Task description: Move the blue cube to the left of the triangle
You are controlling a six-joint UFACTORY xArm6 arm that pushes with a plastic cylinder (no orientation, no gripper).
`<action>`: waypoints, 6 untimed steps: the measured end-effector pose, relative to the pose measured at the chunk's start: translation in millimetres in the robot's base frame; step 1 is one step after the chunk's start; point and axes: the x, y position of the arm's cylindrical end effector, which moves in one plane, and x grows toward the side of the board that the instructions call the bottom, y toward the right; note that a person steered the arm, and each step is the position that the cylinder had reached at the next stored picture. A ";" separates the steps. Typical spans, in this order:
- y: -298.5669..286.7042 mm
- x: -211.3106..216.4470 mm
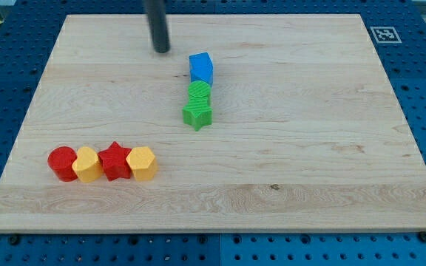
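The blue cube (201, 68) sits on the wooden board (309, 133) a little above the middle. Directly below it and touching it is a blue triangle, then a green round block (200, 93), and below that a green star (197, 114); the four form a short column. My tip (161, 49) is the lower end of the dark rod, at the view's top, to the upper left of the blue cube and apart from it.
A row of blocks lies at the lower left: a red cylinder (62, 162), a yellow block (87, 164), a red star (115, 160) and a yellow hexagon (142, 163). A marker tag (382, 34) sits just right of the board's top right corner.
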 end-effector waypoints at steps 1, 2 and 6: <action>46.8 3.2; 70.8 38.1; 60.2 46.0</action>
